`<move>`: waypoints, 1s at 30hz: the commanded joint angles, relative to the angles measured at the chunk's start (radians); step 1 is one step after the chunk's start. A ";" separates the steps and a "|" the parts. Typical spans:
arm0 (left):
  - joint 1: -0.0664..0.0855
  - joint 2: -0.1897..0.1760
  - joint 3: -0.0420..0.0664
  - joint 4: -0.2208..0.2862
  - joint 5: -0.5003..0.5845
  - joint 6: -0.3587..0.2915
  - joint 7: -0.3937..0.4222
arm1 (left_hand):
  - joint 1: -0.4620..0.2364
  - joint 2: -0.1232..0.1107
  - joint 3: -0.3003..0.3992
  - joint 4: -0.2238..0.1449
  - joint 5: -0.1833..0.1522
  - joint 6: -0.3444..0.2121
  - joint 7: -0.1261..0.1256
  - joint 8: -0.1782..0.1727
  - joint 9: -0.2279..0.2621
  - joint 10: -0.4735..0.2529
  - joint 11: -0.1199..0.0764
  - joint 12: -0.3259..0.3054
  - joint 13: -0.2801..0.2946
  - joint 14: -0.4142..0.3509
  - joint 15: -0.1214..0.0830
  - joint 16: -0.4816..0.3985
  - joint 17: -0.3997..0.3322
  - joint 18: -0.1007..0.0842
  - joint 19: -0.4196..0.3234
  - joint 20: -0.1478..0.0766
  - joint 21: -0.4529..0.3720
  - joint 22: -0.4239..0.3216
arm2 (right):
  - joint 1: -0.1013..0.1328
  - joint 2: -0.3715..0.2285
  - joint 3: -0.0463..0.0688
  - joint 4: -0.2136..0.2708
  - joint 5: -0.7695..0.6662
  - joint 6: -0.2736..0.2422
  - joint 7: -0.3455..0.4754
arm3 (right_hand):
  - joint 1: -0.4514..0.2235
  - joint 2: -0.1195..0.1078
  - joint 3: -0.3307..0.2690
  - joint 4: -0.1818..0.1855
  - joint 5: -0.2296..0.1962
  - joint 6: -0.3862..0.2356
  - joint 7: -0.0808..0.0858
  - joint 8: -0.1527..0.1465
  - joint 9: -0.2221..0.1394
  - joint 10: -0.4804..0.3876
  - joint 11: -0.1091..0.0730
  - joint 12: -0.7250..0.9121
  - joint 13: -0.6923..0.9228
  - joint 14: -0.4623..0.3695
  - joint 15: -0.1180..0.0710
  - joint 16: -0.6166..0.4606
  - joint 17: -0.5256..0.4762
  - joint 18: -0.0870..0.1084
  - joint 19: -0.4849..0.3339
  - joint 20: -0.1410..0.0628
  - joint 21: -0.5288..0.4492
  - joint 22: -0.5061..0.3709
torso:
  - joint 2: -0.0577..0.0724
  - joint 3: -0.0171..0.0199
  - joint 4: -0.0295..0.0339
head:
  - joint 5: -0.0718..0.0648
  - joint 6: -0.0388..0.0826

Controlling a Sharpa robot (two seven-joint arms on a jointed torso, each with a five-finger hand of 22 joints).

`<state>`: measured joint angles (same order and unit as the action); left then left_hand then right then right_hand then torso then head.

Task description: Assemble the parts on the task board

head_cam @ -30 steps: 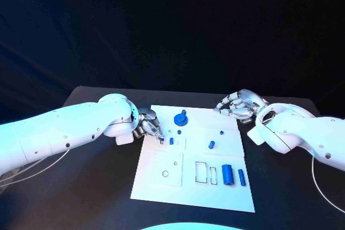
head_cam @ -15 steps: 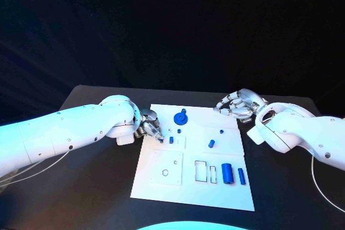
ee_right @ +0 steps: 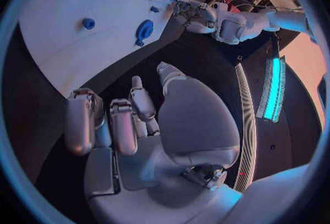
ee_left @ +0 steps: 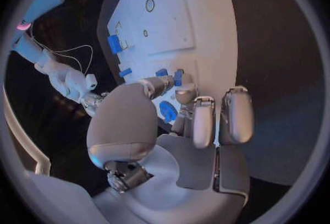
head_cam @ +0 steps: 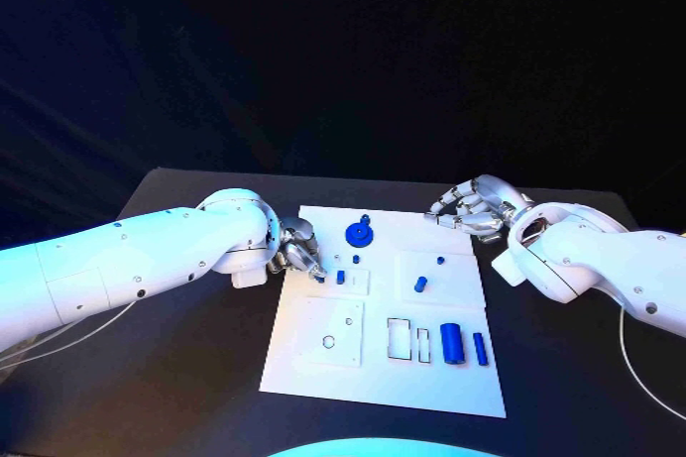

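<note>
Task board lay flat at centre of black table. Blue parts on it: round disc near far edge, small peg at left, short peg mid-board, large cylinder and thin bar side by side near right edge. Left hand sat over board's left edge, fingertips touching small peg; firm grip: cannot tell. Right hand hovered off board's far right corner, fingers curled, holding nothing.
</note>
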<state>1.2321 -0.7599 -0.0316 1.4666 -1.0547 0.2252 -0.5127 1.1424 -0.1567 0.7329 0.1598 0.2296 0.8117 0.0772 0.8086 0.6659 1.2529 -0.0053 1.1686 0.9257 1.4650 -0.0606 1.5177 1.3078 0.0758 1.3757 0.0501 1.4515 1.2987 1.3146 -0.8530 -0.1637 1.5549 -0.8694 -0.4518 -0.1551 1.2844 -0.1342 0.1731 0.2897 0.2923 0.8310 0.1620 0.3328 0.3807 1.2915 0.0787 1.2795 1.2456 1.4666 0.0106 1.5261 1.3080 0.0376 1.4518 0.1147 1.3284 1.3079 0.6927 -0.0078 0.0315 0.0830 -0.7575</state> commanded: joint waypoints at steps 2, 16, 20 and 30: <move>-0.001 0.001 -0.001 0.006 -0.013 0.031 -0.003 | 0.000 0.011 0.147 -0.147 0.004 0.014 -0.010 0.003 0.003 0.006 -0.003 0.005 0.000 0.083 -0.005 0.005 0.182 -0.012 0.000 -0.001 0.004 -0.001 | -0.001 0.000 0.000 0.001 -0.026 0.011 0.005 | -0.007 0.002 0.004 0.001 0.001 -0.008 -0.002 0.007 -0.001 -0.004 -0.001 -0.001 -0.001 0.080 -0.005 -0.006 0.175 0.016 -0.005 -0.003 -0.003 0.163 | 0.000 -0.0002 0.0004 | -0.001 0.001; -0.001 0.003 -0.003 0.008 -0.024 0.037 -0.006 | -0.007 0.008 0.148 -0.149 0.004 0.016 -0.011 0.005 0.004 0.009 -0.003 0.008 0.003 0.082 -0.005 0.004 0.181 -0.012 -0.001 -0.001 0.003 -0.003 | -0.001 -0.002 0.000 0.002 -0.028 0.010 0.004 | -0.007 0.002 0.004 0.001 0.001 -0.008 -0.002 0.007 -0.001 -0.004 -0.001 -0.001 -0.001 0.080 -0.005 -0.006 0.175 0.016 -0.005 -0.003 -0.003 0.163 | 0.001 -0.0004 0.0000 | -0.002 -0.002; -0.001 0.003 -0.004 0.008 -0.024 0.047 -0.007 | -0.015 0.008 0.147 -0.148 0.004 0.020 -0.013 0.007 0.005 0.017 -0.004 0.014 0.012 0.083 -0.005 0.005 0.183 -0.012 -0.001 -0.002 0.003 -0.003 | -0.001 -0.002 0.000 0.002 -0.028 0.010 0.003 | -0.007 0.002 0.004 0.001 0.001 -0.008 -0.002 0.007 -0.001 -0.004 -0.001 -0.001 -0.001 0.080 -0.005 -0.006 0.175 0.016 -0.005 -0.003 -0.003 0.163 | 0.001 0.0000 0.0003 | -0.002 -0.004; -0.001 0.003 -0.003 0.003 -0.012 0.041 -0.008 | -0.028 0.013 0.152 -0.149 0.008 0.029 -0.018 0.012 0.005 0.030 -0.009 0.024 0.025 0.085 -0.009 0.008 0.187 -0.013 0.004 -0.004 0.005 0.004 | -0.001 0.000 0.000 0.003 -0.025 0.011 0.003 | -0.009 0.002 0.004 0.000 0.001 -0.008 -0.003 0.008 -0.002 -0.002 -0.001 0.000 0.000 0.080 -0.005 -0.007 0.174 0.016 -0.004 -0.003 -0.003 0.163 | 0.000 0.0000 -0.0001 | -0.001 -0.003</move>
<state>1.2325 -0.7592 -0.0337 1.4692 -1.0745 0.2463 -0.5179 1.1243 -0.1433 0.7329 0.1598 0.2308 0.8177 0.0781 0.8150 0.6693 1.2764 -0.0143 1.1908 0.9511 1.4650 -0.0606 1.5221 1.3076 0.0759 1.3756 0.0501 1.4513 1.3007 1.3141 -0.8541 -0.1638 1.5554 -0.8846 -0.4518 -0.1566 1.2844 -0.1342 0.1731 0.2897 0.2923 0.8274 0.1584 0.3372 0.3797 1.2915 0.0787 1.2795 1.2455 1.4666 0.0106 1.5261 1.3076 0.0376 1.4518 0.1147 1.3284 1.3078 0.6934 -0.0078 0.0315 0.0810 -0.7615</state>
